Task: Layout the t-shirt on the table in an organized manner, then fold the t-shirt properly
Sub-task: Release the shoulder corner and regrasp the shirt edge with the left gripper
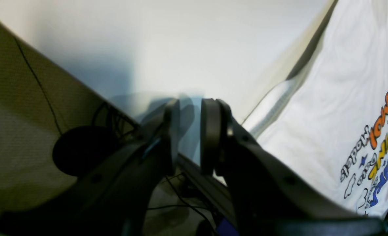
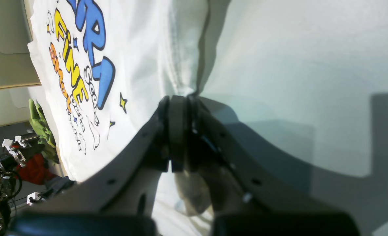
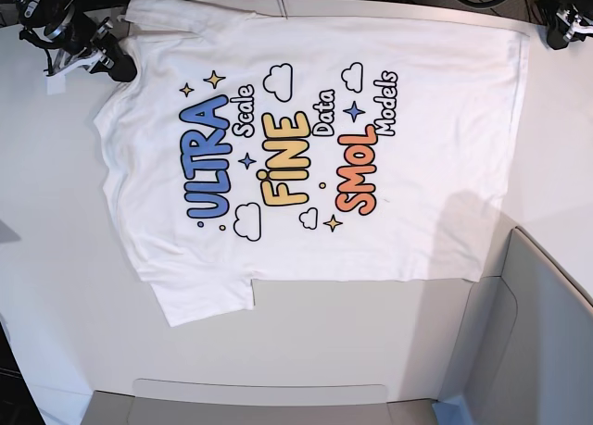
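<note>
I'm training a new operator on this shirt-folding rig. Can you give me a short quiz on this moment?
1. True or false: the t-shirt lies spread out, print side up, on the table.
2. Which hand is closed on the t-shirt's fabric: A the left hand, B the right hand, C neither?
3. Fill in: the left hand's jaws stand ___, with nothing between them.

Key: 1 true. 2 C: the right hand's jaws are shut above the cloth near a sleeve. 3 open: it is off the shirt, by the hem end.
</note>
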{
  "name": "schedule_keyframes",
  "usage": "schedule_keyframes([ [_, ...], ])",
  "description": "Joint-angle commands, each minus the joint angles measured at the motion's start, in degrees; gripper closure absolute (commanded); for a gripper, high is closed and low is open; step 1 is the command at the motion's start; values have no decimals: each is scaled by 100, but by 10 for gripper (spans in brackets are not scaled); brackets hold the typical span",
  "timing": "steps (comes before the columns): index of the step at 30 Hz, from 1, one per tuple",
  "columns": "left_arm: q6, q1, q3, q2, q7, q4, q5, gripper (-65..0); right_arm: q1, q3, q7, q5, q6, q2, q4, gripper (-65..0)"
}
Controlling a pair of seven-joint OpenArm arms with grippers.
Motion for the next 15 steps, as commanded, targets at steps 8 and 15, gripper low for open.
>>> schedule_keyframes([
  [8, 15, 50, 963, -94, 41, 53, -25, -130, -17, 9, -135, -190, -24, 22, 3, 0],
  [15, 15, 6, 1420, -33, 41, 53, -25, -130, -17, 9, -135, -199, -24, 22, 3, 0],
])
